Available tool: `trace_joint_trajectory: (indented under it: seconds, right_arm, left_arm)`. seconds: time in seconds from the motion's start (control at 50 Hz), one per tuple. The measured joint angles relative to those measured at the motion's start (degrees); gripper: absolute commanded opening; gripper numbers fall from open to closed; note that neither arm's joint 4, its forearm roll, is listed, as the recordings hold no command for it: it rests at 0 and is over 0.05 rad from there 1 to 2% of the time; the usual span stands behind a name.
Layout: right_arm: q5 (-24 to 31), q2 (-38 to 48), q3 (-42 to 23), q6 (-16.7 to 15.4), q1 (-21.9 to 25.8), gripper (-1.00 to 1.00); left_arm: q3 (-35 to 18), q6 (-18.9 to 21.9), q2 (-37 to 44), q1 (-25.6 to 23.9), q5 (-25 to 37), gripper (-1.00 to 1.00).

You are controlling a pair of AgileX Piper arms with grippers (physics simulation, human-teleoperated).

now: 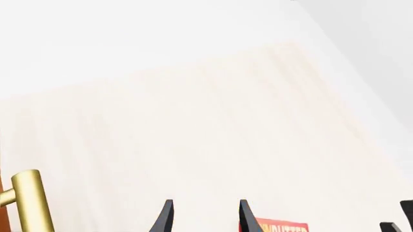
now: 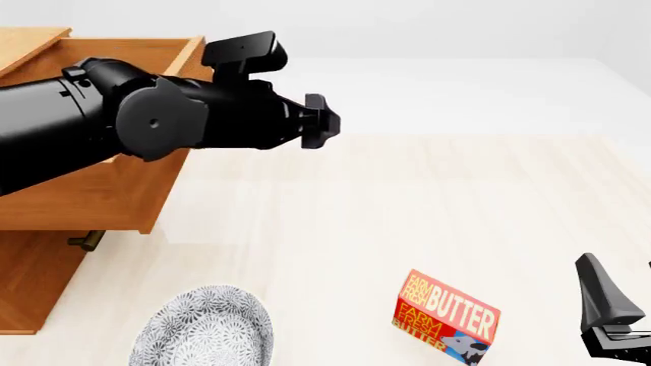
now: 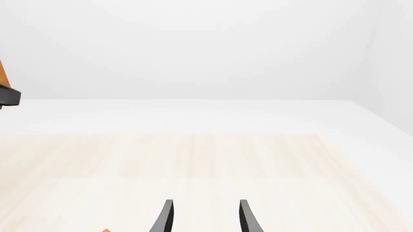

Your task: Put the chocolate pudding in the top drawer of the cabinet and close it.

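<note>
The chocolate pudding is not in view in any frame. The cabinet (image 2: 30,282) stands at the far left, its top drawer (image 2: 112,198) pulled out; my left arm hides most of the drawer's inside. My left gripper (image 2: 319,122) hangs above the table just right of the drawer. In the left wrist view this gripper (image 1: 203,205) is open with nothing between its fingers, and a brass bar handle (image 1: 29,203) shows beside them. My right gripper (image 2: 615,301) sits low at the near right, and the right wrist view shows it (image 3: 203,205) open and empty.
A red-orange BUTTER box (image 2: 447,314) lies on the table near the front, left of my right gripper, and also shows as BUTTER box (image 1: 281,225). A patterned grey plate (image 2: 203,329) rests in front of the cabinet. A brass handle (image 2: 87,242) peeks out below the open drawer.
</note>
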Motion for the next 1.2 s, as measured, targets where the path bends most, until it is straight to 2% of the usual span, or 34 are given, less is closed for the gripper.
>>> trace_joint_trajectory:
  seconds: [0.8,1.2]
  right_arm:
    - [0.00,0.00,0.00,0.00,0.00,1.00]
    - [0.00,0.00,0.00,0.00,0.00,1.00]
  left_arm:
    - [3.64,-3.52,-0.26,3.58,-3.54,1.00]
    - [5.07,-3.86,-0.70,5.46,-4.66,1.00]
